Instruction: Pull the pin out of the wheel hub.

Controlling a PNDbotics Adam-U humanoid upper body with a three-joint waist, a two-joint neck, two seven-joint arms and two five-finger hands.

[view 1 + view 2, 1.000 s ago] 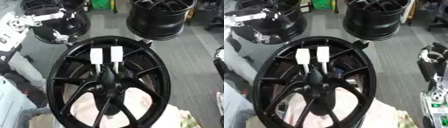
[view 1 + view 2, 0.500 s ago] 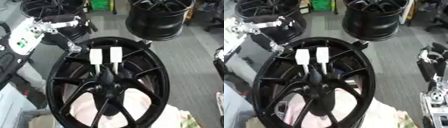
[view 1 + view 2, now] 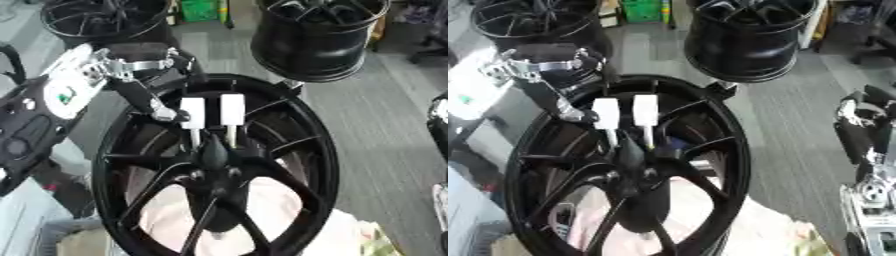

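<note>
wheel hub (image 3: 214,165) bottom cropped, right robot hand (image 3: 868,150) cut off

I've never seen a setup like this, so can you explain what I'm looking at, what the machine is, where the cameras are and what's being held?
Both pictures come from two side-by-side cameras in a humanoid robot's head, looking down. In front lies a big black wheel. Two white-topped pins stand in its hub. The robot's left hand, black with silver joints, reaches in from the left, its fingertip beside the left pin; I can't tell whether it grips it. The right hand shows at the right edge, idle. More black wheels stand on the grey floor behind.
</note>
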